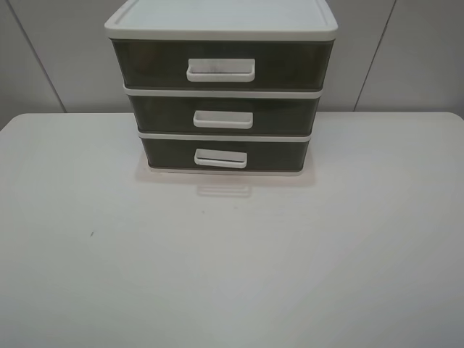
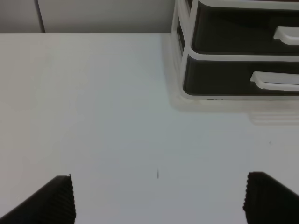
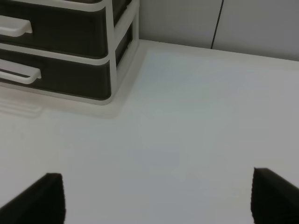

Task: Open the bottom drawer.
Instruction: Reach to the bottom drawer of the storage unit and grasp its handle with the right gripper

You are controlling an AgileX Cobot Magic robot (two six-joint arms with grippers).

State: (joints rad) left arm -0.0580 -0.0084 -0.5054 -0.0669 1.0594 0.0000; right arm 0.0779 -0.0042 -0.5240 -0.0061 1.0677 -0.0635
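Note:
A three-tier drawer unit (image 1: 222, 22) with a white frame stands at the back middle of the white table (image 1: 232, 261). The bottom drawer (image 1: 283, 154) is smoky dark plastic, shut flush, with a small white loop handle (image 1: 220, 158). It also shows in the left wrist view (image 2: 219, 79) and the right wrist view (image 3: 70, 77). Neither gripper shows in the exterior high view. The left gripper (image 2: 159, 198) is open and empty, over bare table left of the unit. The right gripper (image 3: 156, 198) is open and empty, over bare table right of the unit.
The middle drawer (image 1: 286, 114) and the taller top drawer (image 1: 290, 65) are shut above it. A grey panelled wall (image 1: 58, 58) stands behind the table. A small dark speck (image 1: 91, 233) lies on the tabletop at the left.

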